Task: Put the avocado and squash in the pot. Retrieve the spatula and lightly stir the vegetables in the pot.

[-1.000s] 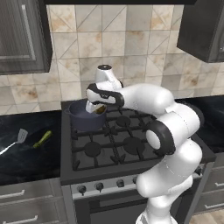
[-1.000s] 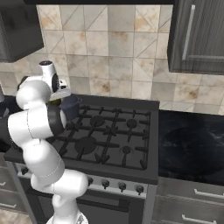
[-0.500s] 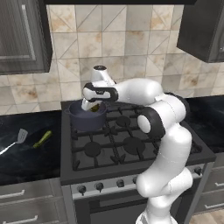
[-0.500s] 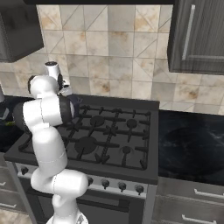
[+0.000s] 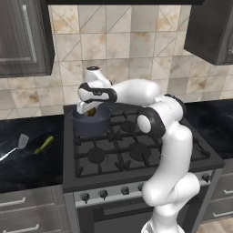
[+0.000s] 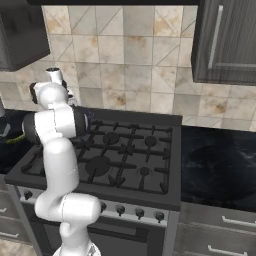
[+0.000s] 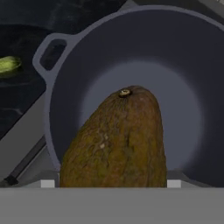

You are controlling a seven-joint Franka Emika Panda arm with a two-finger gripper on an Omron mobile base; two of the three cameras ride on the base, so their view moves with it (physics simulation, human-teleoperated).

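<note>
The two-finger gripper (image 5: pixel 89 110) hangs over the squat dark blue-grey metal pot (image 5: pixel 91 123) on the rear left burner, its jaws clamped on the one brownish-olive avocado (image 7: pixel 118 140), whose long axis points stem-end toward the pot's bare floor. One slim green squash (image 5: pixel 44 144) lies slantwise on the black counter (image 5: pixel 27 164), seemingly apart from one silver slotted spatula (image 5: pixel 16 146).

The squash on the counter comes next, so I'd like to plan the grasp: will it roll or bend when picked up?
The squash is slim and rounded, lying flat on the dark counter, so a nudge would probably roll it. It looks straight and firm, likely stiff and light.
</note>
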